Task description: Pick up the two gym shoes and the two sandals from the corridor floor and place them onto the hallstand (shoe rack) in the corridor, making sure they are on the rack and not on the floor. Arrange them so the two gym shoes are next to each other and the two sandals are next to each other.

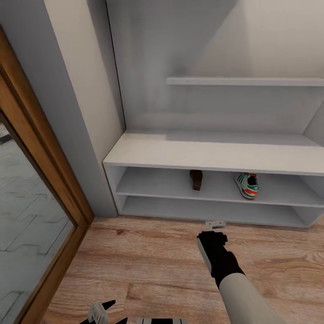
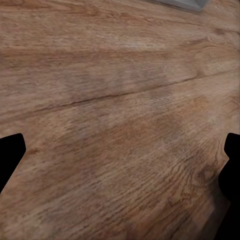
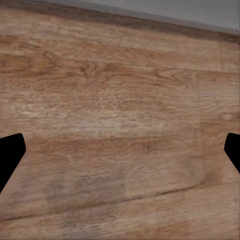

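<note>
One gym shoe (image 1: 247,186) sits shelved beyond the right hand (image 1: 215,223); fingers spread, empty.

Home corridor, shoe rack (image 1: 211,155), wood-plank floor (image 1: 148,265)

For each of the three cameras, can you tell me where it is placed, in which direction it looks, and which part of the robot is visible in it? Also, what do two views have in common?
Head view: on the robot's head, facing forward and down at the hallstand, with one gym shoe and one sandal on its upper shelf; the right gripper and arm show.
Left wrist view: near the left gripper, facing the corridor floor; dark fingertips show at both edges.
Right wrist view: near the right gripper, facing the floor; dark fingertips show at both edges.
Shared: both wrist views show wood planks between spread fingers.
</note>
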Controlling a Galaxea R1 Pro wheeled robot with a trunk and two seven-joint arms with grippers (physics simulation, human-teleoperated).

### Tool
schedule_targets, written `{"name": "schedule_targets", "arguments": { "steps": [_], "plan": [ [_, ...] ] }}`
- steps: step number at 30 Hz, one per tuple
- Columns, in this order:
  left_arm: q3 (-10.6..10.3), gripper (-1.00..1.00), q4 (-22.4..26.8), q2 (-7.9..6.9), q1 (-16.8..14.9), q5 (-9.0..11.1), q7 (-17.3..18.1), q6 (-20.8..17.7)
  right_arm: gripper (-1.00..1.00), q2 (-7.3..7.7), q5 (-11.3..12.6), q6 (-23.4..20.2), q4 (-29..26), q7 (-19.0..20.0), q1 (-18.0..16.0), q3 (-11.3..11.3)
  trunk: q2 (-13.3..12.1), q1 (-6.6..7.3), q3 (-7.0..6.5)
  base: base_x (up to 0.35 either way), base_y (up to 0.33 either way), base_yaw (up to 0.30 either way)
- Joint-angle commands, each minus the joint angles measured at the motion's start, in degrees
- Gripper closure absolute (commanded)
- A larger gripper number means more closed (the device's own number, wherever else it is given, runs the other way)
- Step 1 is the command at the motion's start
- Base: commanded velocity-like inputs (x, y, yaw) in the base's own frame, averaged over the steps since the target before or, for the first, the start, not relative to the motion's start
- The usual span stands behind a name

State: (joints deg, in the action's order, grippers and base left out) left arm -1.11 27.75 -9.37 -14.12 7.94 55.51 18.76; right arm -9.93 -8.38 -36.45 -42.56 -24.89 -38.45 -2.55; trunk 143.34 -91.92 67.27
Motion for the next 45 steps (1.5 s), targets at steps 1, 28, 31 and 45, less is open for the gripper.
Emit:
{"name": "schedule_targets", "arguments": {
  "steps": [1, 28, 31, 45],
  "plan": [
    [-0.12, -1.0, -0.06, -0.03, -0.03, 0.23, 0.12, 0.27, -1.0, -0.07, -0.6, -0.41, 0.17, 0.23, -0.01, -0.19, 0.02, 0.01, 0.05, 0.0, 0.0, 0.0],
    [0.12, -1.0, -1.05, -0.86, 0.4, -0.03, -0.8, 0.21, -1.0, 7.36, -1.17, 38.09, 28.92, 21.31, 0.21, 0.32, 0.02, 0.01, 0.05, 0.0, 0.0, 0.0],
    [0.2, -1.0, -1.1, -0.85, 0.4, -0.03, -2.18, 0.24, -1.0, 12.71, -1.02, 42.22, 33.07, 32.61, 0.21, 0.28, 0.02, 0.01, 0.05, 0.0, 0.0, 0.0],
    [0.04, -1.0, -1.11, -0.62, 0.53, -0.06, -12.32, 0.46, -1.0, 20.96, -0.87, 50.54, 36.99, 45.49, 4.54, 0.2, 0.02, 0.01, 0.05, 0.0, 0.0, 0.0]
  ]
}}
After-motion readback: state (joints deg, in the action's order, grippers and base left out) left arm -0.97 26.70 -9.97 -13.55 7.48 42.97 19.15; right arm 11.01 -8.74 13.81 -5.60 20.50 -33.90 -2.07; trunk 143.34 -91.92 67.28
